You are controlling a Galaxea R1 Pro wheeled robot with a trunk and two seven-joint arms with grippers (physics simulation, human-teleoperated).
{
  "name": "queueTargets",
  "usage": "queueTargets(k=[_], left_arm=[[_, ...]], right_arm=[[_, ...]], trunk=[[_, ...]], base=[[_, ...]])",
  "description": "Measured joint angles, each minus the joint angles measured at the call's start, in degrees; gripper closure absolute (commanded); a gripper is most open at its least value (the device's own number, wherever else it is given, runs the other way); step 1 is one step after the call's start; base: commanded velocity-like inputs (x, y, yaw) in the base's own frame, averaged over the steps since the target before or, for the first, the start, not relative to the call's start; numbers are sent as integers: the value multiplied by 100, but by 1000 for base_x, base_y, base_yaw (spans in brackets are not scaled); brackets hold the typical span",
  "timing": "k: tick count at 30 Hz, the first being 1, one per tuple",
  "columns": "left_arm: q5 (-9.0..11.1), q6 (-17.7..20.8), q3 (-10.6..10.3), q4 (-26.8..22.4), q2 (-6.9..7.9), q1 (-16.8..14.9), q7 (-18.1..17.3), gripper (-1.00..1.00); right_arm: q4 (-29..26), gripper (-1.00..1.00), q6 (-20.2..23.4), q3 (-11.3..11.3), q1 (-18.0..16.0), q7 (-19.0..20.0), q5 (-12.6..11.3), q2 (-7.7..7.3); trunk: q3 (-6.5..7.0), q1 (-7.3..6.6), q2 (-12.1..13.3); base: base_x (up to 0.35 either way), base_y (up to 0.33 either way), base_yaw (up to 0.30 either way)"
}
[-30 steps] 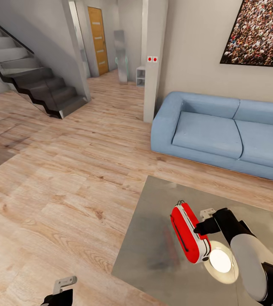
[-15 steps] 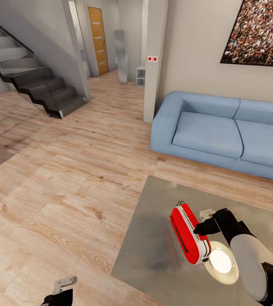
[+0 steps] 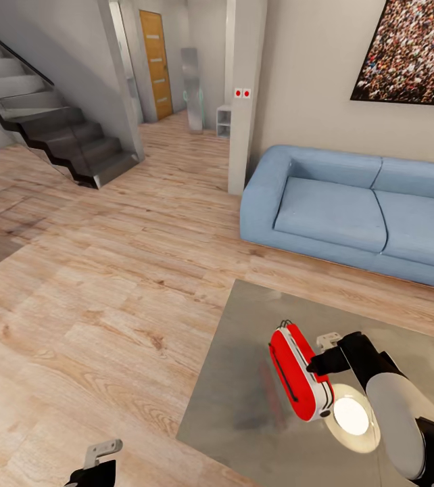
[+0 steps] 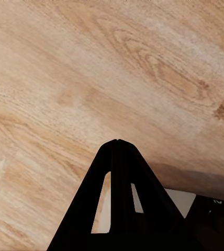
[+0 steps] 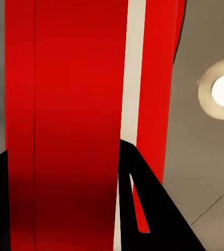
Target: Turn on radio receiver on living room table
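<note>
Your radio receiver is held in your right claw just above the table, over the glossy grey top toward the middle of what the head view shows of it, hanging with a slight lean. Its long axis runs from the far end, where the thin black handle loops up, toward you and a little to your right; the white side panel faces your right arm, and the broad red face with its black trim strip faces the open floor on your left.

Your right arm reaches in from the lower right, forearm angled up and inward, and the right claw is right against the white side of the radio, near its middle. In the right wrist view the red body sits between the two dark fingers, which hold it.

Your left claw hangs low at the bottom edge of the head view, over the wood planks and well apart from the table. In the left wrist view its fingertips meet at a point, clenched on nothing.

Beyond the table stands the light-blue sofa.
</note>
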Motion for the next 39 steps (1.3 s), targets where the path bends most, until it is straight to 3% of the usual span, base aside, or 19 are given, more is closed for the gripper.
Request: queueTargets(k=[13, 20, 35, 39], left_arm=[[1, 0, 0, 0, 0, -4, 0, 100], [0, 0, 0, 0, 0, -1, 0, 100], [-3, 0, 0, 0, 4, -2, 1, 100], [-1, 0, 0, 0, 5, 0, 7, 100]], right_arm=[[9, 100, -65, -13, 3, 6, -20, 26], [64, 100, -602, -36, 1, 1, -54, 27], [143, 100, -697, -43, 2, -8, -208, 26], [149, 100, -703, -48, 0, -8, -206, 26]], trunk=[[0, 0, 0], [0, 0, 0], [0, 0, 0], [-71, 87, -159]], base=[[0, 0, 0], [0, 0, 0], [0, 0, 0], [0, 0, 0]])
